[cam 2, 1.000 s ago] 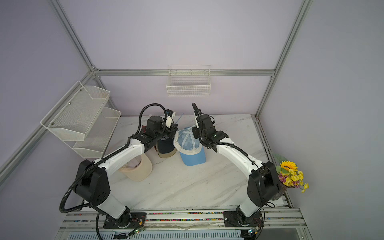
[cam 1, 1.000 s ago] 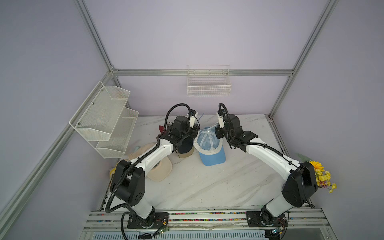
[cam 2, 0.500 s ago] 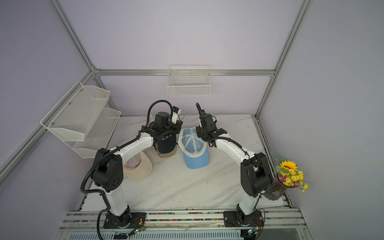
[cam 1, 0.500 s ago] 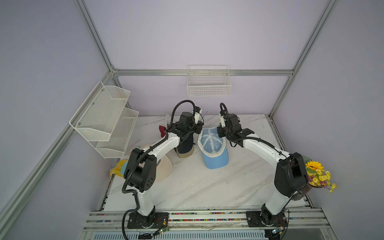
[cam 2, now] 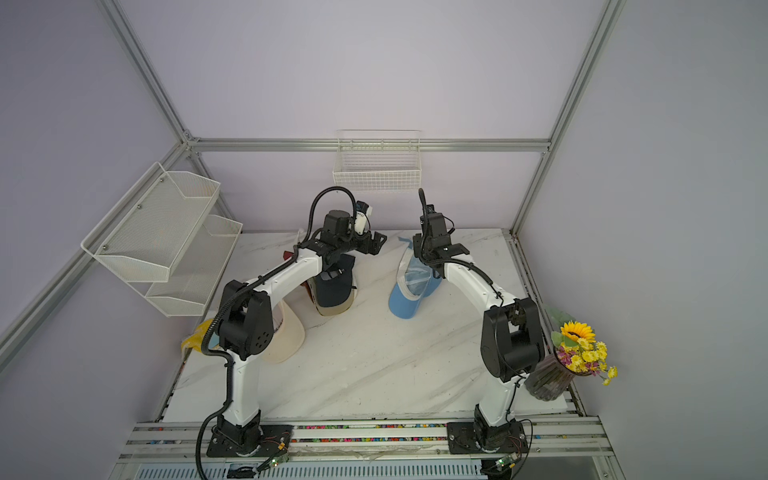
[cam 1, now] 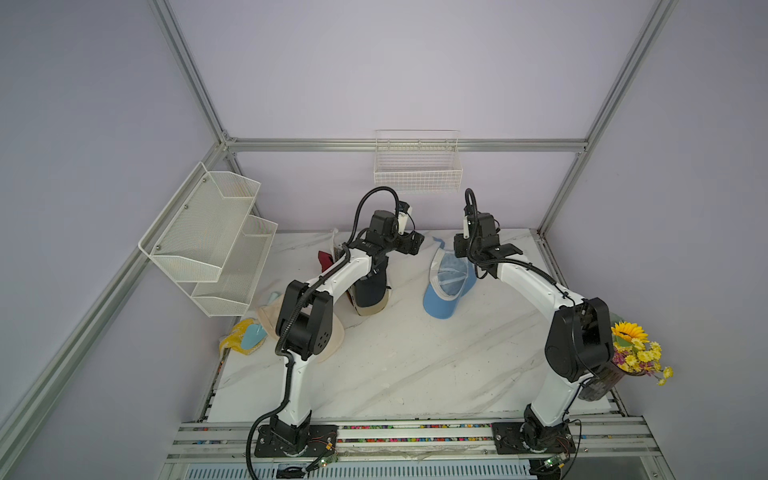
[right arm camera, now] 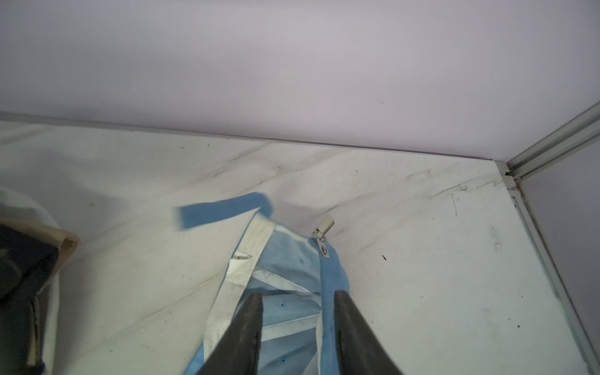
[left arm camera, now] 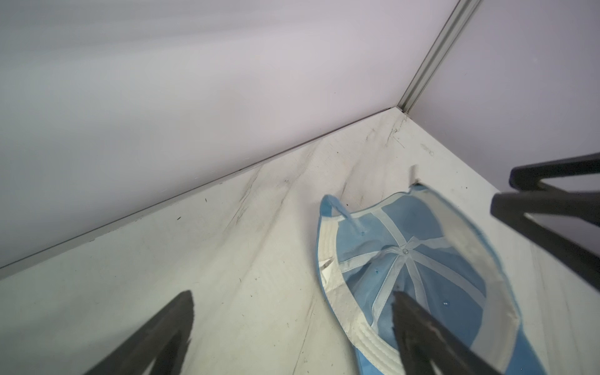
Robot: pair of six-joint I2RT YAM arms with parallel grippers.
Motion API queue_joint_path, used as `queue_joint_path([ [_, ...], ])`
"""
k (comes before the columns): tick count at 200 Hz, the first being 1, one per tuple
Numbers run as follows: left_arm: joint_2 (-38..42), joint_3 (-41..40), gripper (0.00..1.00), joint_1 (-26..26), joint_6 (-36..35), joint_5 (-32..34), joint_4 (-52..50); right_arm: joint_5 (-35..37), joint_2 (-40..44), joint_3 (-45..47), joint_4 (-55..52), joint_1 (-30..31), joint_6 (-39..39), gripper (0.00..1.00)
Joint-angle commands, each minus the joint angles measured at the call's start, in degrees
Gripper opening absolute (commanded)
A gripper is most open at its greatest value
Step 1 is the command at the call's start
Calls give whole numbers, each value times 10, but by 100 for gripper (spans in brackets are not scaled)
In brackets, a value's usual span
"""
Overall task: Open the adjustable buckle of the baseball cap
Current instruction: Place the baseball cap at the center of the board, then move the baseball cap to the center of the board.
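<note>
Room: a pale lilac enclosure with metal framing is walling in a white marbled desk point(cam 1: 395, 365). A wire basket point(cam 1: 417, 166) is hanging on the back wall, beyond both claws.

Top views, cap: the light blue baseball cap point(cam 1: 446, 286) is lying crown-down on the desk between the two claws, nearer the right one. With the hollow facing up, its rear opening is staying reachable from above.

Top views, left claw: the left claw point(cam 1: 415, 244) is hanging above the desk with its jaws spread, the cap sitting off to its right. A dark cap point(cam 1: 372, 291) is lying under its forearm, out of the work.

Top views, right claw: the right claw point(cam 2: 419, 249) is hovering over the cap's rear edge.

Left wrist view: the left claw point(left arm camera: 292, 293) is standing wide apart, with bare desk and the cap's edge in the gap. One finger is overlapping the cap point(left arm camera: 415, 259) in the picture, and contact cannot be told. Across the cap, the right claw point(left arm camera: 503, 186) is showing parted and empty.

Right wrist view: the right claw point(right arm camera: 298, 295) is poised over the cap's rim, jaws parted. Lining is showing in the gap, and nothing looks pinched. Ahead of one finger, the blue strap point(right arm camera: 224, 209) is sticking out loose and blurred. Ahead of the other finger, the metal buckle point(right arm camera: 324, 227) is sitting apart from the strap.

Judgement: with the strap free of the buckle, the fastening is looking undone. Both claws are probably standing open because nothing is left to hold.
</note>
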State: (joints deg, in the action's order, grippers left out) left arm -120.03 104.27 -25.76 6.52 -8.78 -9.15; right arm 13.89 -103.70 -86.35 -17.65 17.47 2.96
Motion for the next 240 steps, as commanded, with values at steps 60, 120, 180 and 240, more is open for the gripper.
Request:
queue_joint_path([
  [60, 185, -109, 100, 36, -36, 135, -111, 22, 59, 35, -15, 3, 13, 59],
  [120, 247, -184, 100, 58, 13, 189, -166, 15, 77, 50, -15, 3, 19, 59],
  [180, 270, -221, 91, 61, 51, 167, -191, 14, 83, 54, -13, 2, 26, 60],
  [240, 299, -235, 93, 62, 53, 185, -221, 8, 104, 70, -9, 3, 27, 60],
])
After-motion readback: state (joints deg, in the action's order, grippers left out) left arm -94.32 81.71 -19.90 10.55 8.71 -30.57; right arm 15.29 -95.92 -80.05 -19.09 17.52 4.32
